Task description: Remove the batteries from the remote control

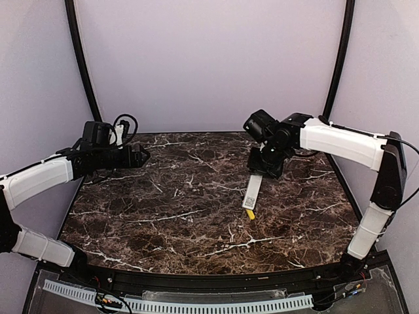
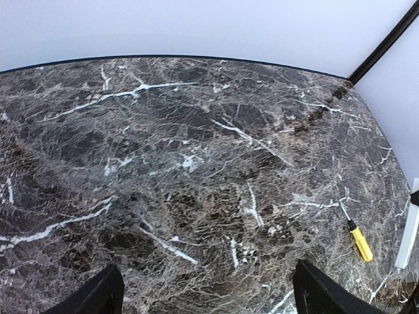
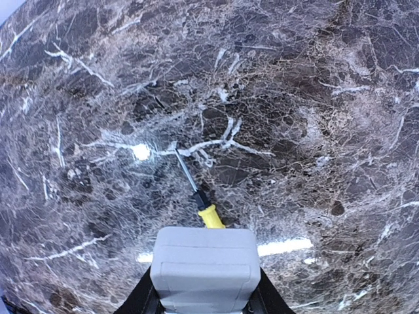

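Two arms flank one stone slab. At your left, the left gripper (image 1: 141, 157) hangs over the table's (image 1: 163, 216) left edge. Its dark wedge-shaped fingers (image 2: 98, 294) are spread wide and hold nothing. Right of centre, a screwdriver (image 3: 198, 196) with yellow handle, black collar and thin metal shaft lies flat. Above it, the right gripper (image 1: 263, 171) clamps the upper end of the remote control (image 1: 252, 191), a slim smooth white bar sloping down toward the handle. You cannot tell whether they touch. The table is glossy dark-brown marble with white veins. Plain pale walls (image 1: 209, 65) and curved black poles (image 1: 82, 59) enclose it.
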